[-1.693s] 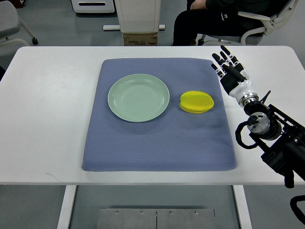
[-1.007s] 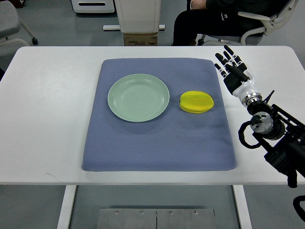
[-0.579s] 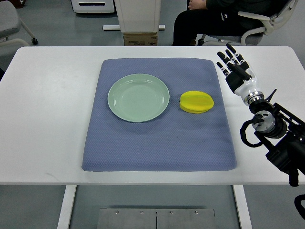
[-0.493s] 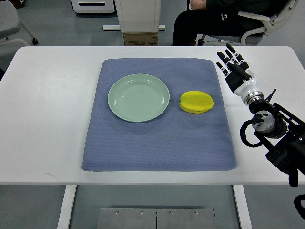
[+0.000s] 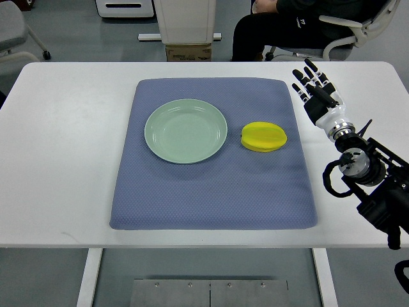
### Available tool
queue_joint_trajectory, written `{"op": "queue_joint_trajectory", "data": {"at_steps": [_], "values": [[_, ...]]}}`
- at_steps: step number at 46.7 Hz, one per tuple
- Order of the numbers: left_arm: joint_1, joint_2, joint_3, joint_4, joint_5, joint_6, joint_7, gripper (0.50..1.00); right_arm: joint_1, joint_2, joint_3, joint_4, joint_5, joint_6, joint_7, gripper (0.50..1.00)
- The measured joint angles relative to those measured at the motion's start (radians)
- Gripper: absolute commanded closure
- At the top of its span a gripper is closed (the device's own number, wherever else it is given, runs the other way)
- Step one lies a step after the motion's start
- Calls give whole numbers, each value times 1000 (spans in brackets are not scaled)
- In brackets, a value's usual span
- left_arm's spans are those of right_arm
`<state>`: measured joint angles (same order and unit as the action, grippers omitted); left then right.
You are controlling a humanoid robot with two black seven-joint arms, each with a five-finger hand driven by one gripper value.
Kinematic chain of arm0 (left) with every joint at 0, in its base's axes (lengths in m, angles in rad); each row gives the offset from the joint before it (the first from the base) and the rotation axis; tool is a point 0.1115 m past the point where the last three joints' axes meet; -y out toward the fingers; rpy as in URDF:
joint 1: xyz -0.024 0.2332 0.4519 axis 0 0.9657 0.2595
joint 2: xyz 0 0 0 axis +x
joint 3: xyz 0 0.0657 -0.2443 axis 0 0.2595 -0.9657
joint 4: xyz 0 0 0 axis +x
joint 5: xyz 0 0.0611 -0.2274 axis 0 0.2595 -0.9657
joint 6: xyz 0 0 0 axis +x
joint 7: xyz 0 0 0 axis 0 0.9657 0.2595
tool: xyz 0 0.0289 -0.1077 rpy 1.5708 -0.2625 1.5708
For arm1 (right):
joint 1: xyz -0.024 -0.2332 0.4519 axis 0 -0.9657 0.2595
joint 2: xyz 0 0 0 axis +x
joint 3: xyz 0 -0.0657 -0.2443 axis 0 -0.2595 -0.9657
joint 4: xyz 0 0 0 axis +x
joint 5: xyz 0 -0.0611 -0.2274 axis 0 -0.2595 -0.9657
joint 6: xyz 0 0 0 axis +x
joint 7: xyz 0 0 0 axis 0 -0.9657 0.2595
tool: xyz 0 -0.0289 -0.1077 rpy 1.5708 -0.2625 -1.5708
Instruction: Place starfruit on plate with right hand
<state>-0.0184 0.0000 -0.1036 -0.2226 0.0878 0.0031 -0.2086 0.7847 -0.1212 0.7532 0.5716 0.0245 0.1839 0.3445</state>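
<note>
Starfruit (image 5: 263, 137): yellow, lying on the blue mat (image 5: 214, 192), toward the mat's right edge and just right of the plate, not touching it.
Plate (image 5: 186, 131): pale green, round, on the mat's upper middle, nothing on it.
Right hand (image 5: 316, 94): over the white tabletop (image 5: 64, 160) near its far right corner, just off the mat's right edge, well apart from the starfruit; fingers straight and spread, holding nothing.
Right arm: enters from the right edge.
Person: seated beyond the tabletop's far edge (image 5: 281, 25).
</note>
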Motion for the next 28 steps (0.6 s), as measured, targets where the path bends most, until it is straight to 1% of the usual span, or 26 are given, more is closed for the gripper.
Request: {"op": "queue_joint_trajectory", "data": {"at_steps": [9,19,28], "values": [[0,0,0,0,0,0,0,500,3,0,0,-18,0,-11,2,500],[0,0,-1,0,0,0,0,500,16,-2,-1,-84,0,-12,-1,500],[0,0,0,0,0,0,0,500,39,-2,-1,-93,0,-12,0,500]]}}
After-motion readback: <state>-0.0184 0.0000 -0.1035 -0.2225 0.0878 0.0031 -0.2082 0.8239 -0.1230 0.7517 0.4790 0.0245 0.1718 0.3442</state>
